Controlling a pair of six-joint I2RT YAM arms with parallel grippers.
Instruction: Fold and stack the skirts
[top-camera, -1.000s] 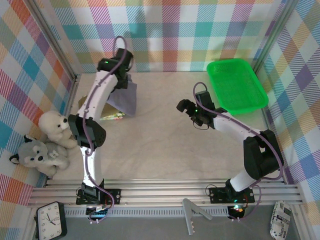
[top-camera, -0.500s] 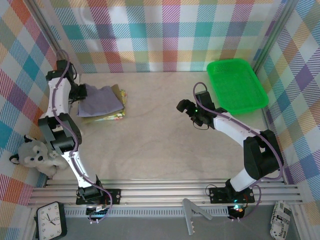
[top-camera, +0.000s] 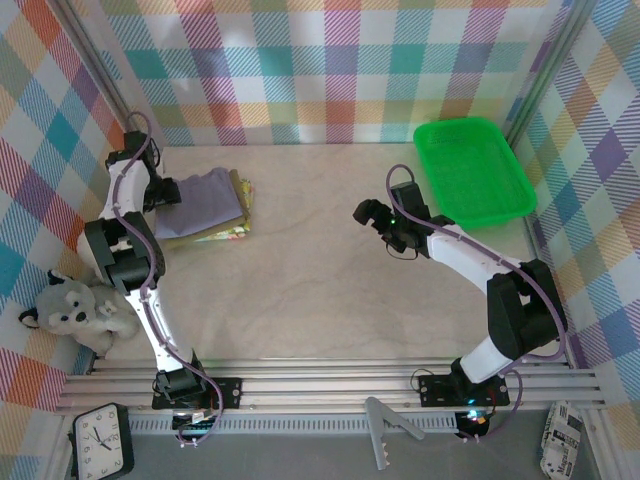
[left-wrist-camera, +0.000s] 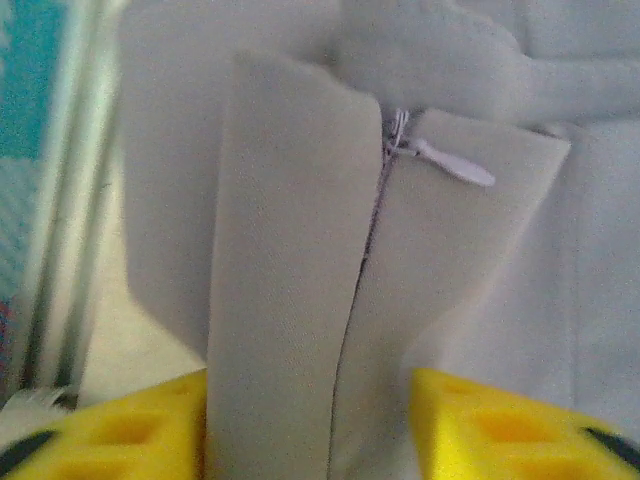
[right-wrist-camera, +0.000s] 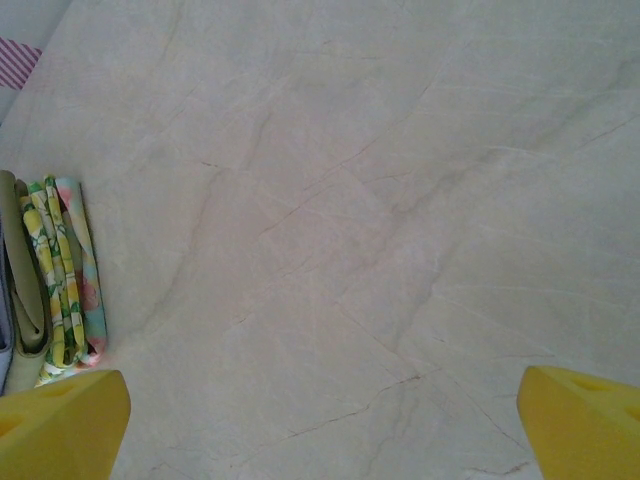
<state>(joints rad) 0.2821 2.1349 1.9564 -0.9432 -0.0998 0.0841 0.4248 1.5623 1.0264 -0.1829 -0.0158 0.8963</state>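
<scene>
Lavender-grey skirt (top-camera: 205, 195) has dropped flat onto the stack (top-camera: 228, 232), its fold between the parted left jaws (right jaws gape).

the skirts (top-camera: 205, 208) lie in one pile on the table (top-camera: 330, 280), far back on the left, and the top skirt (top-camera: 208, 192) covers most of the pile. the left gripper (top-camera: 165, 192) is at the pile's left edge, and the right gripper (top-camera: 368, 213) is between the pile and the tray (top-camera: 470, 175), which sits far back on the right. the plush toy (top-camera: 75, 315) sits left of the table, with the clock (top-camera: 102, 440) in front of it.
</scene>
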